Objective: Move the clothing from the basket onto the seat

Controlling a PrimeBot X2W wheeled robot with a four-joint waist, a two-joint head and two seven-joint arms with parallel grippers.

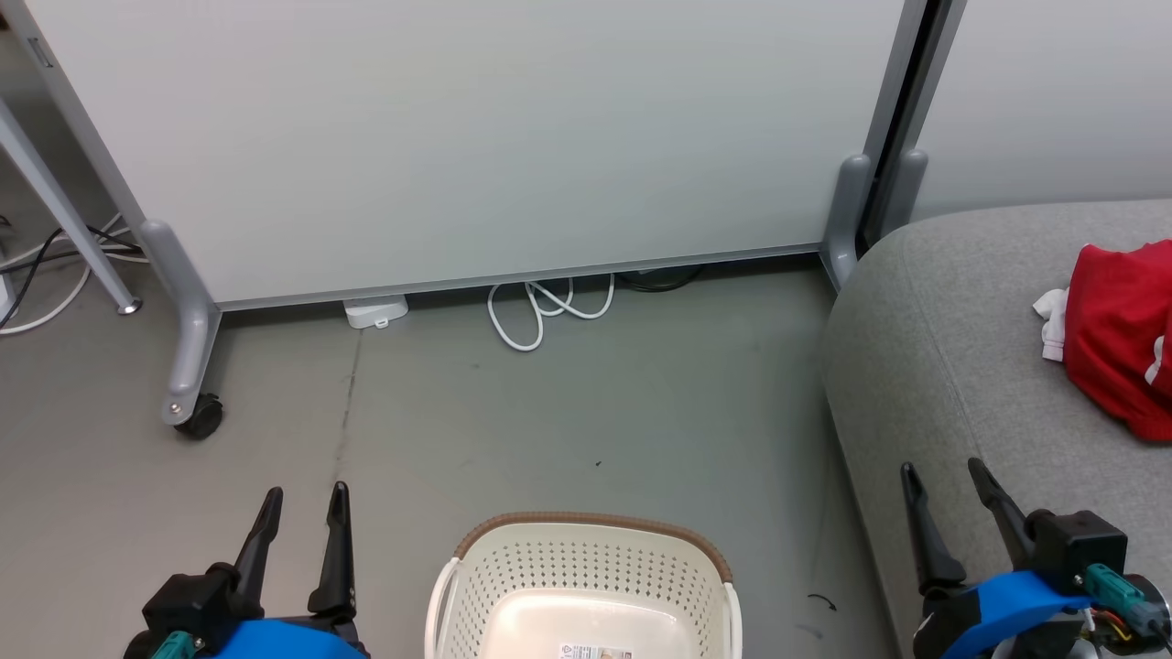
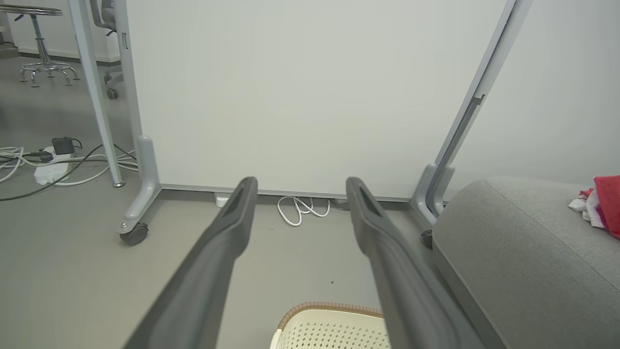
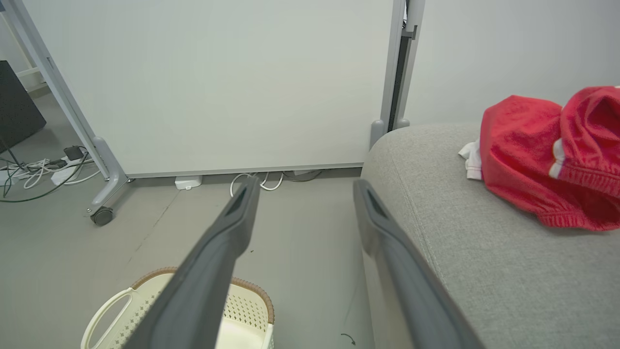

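1. Both pincers are hanging low in front of me with nothing in them. The left gripper (image 1: 306, 492) is showing its long dark jaws spread wide over the bare grey floor (image 1: 549, 430). The right gripper (image 1: 941, 467) is standing just as wide open at the near edge of the large light grey fabric-upholstered seat (image 1: 961, 366).
2. I am seeing the soft bright red clothing (image 1: 1122, 329), with its white panels, lying in a crumpled heap on top of that seat, well apart from either gripper.
3. I am looking down into the cream-white perforated plastic basket (image 1: 595, 523) with the brown rim, sitting on the floor between the two arms. The part of its bottom in view is showing bare plastic and a small label (image 1: 595, 652), no fabric. Its near end is cut off, so I cannot tell whether anything is lying there.
4. I am judging the moving step as done or nearly done, with both arms sitting in a rest pose.
5. I am planning a check next: tipping the head down over the basket's hidden end. If a garment is there, I will be reaching in with open jaws, pinching a fold, lifting it clear of the rim and carrying it right onto the seat.
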